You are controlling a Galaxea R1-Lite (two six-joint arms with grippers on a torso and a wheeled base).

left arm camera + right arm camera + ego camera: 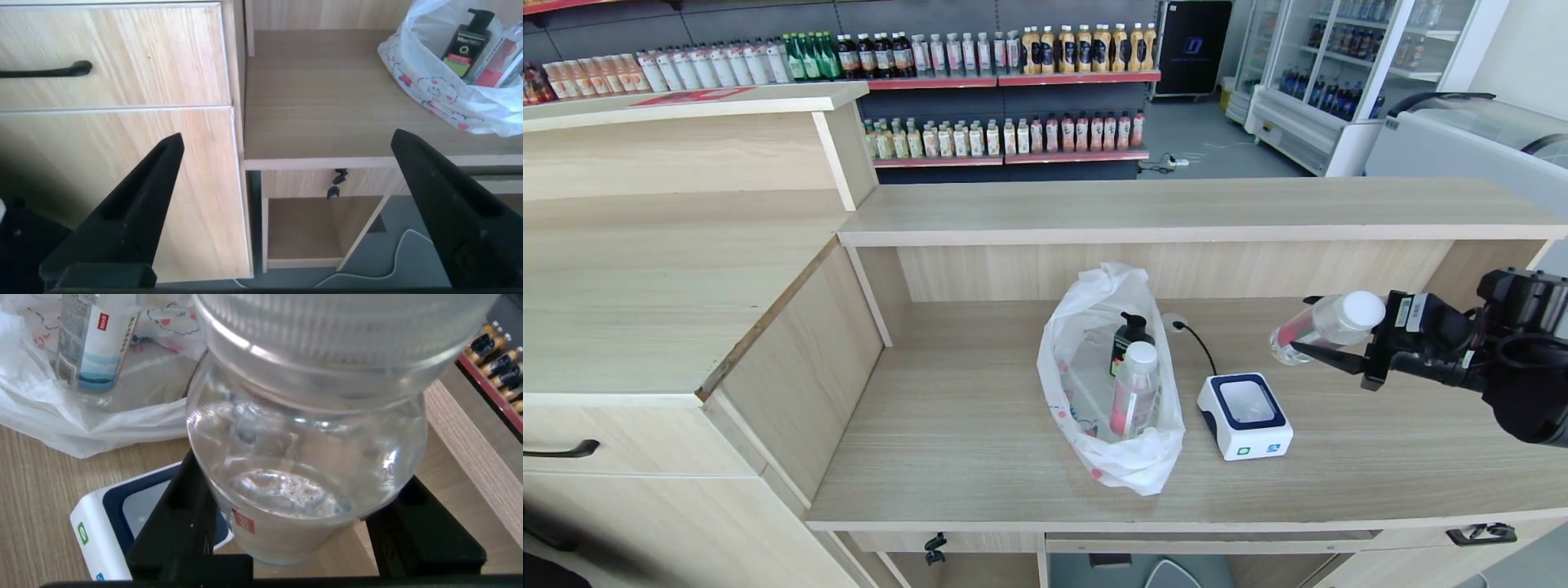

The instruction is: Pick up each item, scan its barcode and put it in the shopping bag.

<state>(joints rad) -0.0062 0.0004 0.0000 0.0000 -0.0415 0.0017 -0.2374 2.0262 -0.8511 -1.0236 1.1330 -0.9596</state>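
Your right gripper point(1303, 323) is squeezing the clear bottle point(1339, 320) around its middle. The bottle is lying on its side up in the air, just to the right of the scanner point(1245, 415) and higher than it. Its white cap is pointing away from the scanner. The bottle is looking full of clear water, so I am guessing it is feeling a bit heavy and the water is sloshing inside. Its plastic is looking smooth and thin, so it is likely slippery, and it may squash if you are pressing too hard. I think the round middle is the best place to be holding it, not the cap, and you are gripping it there now. Be keeping the red label uncovered, because the barcode is probably sitting on it. The shopping bag point(1062, 351) is lying just to the left of the scanner with its mouth open. A black pump bottle point(1131, 336) and another clear bottle point(1135, 396) are resting inside it. The bag is looking soft and floppy, so it may be folding in. Your left gripper point(286, 143) is hanging wide open and holding nothing, high up and well to the left of the scanner.
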